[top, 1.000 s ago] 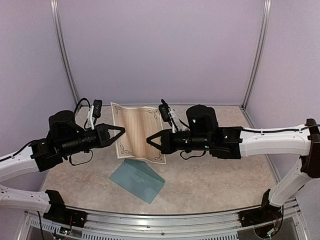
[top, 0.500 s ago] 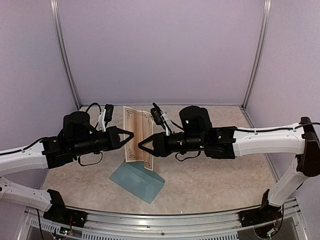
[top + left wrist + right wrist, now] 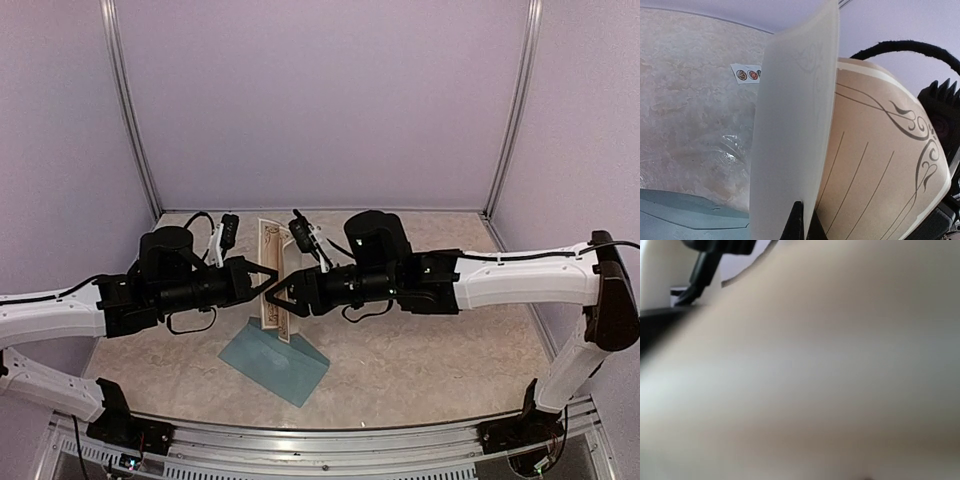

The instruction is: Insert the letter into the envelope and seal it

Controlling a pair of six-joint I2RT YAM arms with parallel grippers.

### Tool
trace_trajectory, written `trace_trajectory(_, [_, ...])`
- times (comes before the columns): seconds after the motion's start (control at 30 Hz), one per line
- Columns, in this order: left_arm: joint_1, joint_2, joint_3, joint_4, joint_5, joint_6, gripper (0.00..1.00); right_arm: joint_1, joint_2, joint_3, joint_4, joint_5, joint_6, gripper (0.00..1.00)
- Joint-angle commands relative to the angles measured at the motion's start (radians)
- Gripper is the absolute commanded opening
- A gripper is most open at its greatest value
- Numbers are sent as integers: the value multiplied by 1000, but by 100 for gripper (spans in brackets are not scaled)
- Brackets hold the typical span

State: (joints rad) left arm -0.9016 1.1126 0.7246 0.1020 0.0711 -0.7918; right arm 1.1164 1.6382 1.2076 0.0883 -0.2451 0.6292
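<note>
Left gripper (image 3: 800, 222) pinches the cream, ornate-bordered, ruled letter (image 3: 880, 165), bowed upright on edge.

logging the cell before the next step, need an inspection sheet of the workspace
surface: beige marbled table
job's things: letter folded, held upright between the grippers; envelope flat on the table beneath it
clutter: sticker strip on the table
grippers: left gripper shut on the letter's edge; right gripper at the letter, jaws unclear
cables: black cable loops at both wrists
surroundings: lilac walls, metal posts
</note>
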Motion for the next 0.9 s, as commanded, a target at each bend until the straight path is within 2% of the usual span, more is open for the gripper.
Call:
trace_trajectory(0.0, [-17,14,28,38,-1,-23,0,20,33,55,-76,43,-13,51])
trace_trajectory(0.7, [-45,71,31,34,-40,-87,0,56,108,187,-220,147,-4,72])
trace_trajectory(0.87, [-51,81,33,39,-50,-100,0,67,138,233,-285,201,15,72])
